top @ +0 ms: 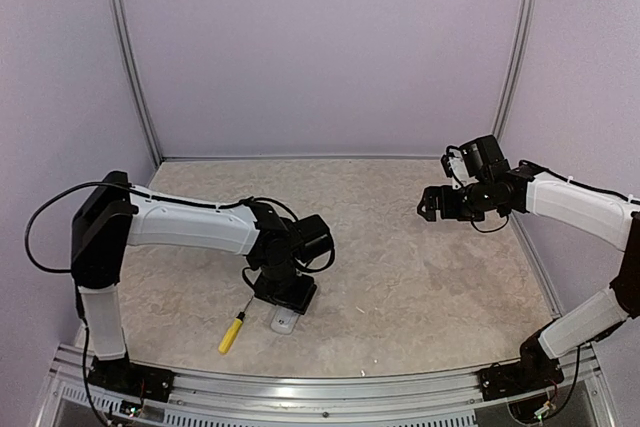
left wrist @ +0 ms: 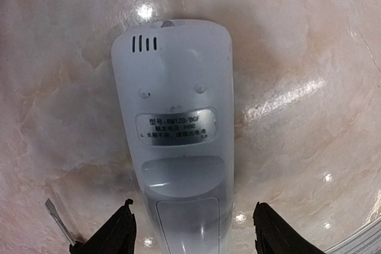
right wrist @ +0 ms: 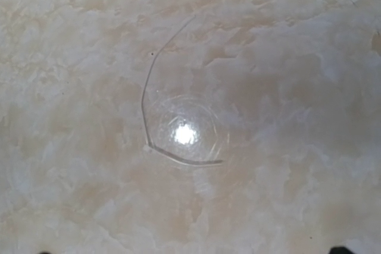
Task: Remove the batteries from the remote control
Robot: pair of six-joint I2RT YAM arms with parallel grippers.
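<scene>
The white remote control [left wrist: 175, 123] lies back face up on the marbled table, its silver label and closed battery cover showing. In the top view only its near end [top: 284, 323] peeks out under the left wrist. My left gripper [left wrist: 193, 233] is open, one black finger [left wrist: 116, 233] on each side of the remote's cover end, with small gaps to it. It also shows in the top view [top: 285, 299]. The batteries are hidden. My right gripper [top: 430, 205] hangs above the table at the right, open and empty; only its finger tips [right wrist: 341, 250] show in the right wrist view.
A yellow-handled screwdriver [top: 232, 332] lies just left of the remote; its flat tip [left wrist: 59, 221] shows beside my left finger. A faint ring mark [right wrist: 181, 129] is on the table under the right gripper. Purple walls enclose the table.
</scene>
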